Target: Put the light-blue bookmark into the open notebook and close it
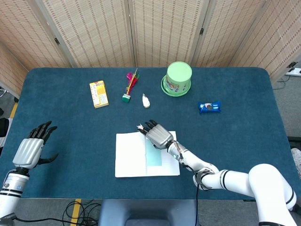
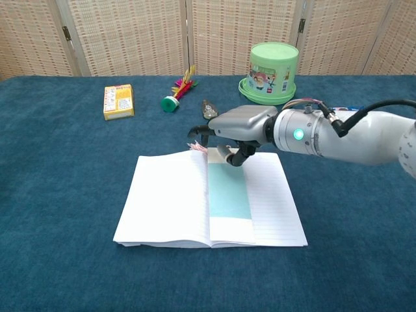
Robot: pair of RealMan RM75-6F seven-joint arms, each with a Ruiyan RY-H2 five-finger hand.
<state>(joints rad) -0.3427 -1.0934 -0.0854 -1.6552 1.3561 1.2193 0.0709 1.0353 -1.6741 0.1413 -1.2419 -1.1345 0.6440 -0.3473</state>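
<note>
The open notebook (image 1: pixel 129 160) (image 2: pixel 162 201) lies flat near the table's front edge. The light-blue bookmark (image 1: pixel 153 157) (image 2: pixel 229 195) lies on the right page, straight along the spine, with a pale strip at its near end. My right hand (image 1: pixel 157 134) (image 2: pixel 237 127) hovers over the notebook's far edge, fingers curled down, thumb and fingers apart at the bookmark's top end. A small pink tassel (image 2: pixel 195 147) shows beside the fingers. My left hand (image 1: pixel 30 148) is at the lower left in the head view, off the notebook, fingers spread and holding nothing.
Along the far side stand a yellow box (image 1: pixel 99 93) (image 2: pixel 118 101), a feathered shuttlecock (image 1: pixel 129 84) (image 2: pixel 179 91), a small white item (image 1: pixel 146 100), a green tub (image 1: pixel 178 78) (image 2: pixel 272 65) and a blue snack packet (image 1: pixel 209 107). Folding screens back the table.
</note>
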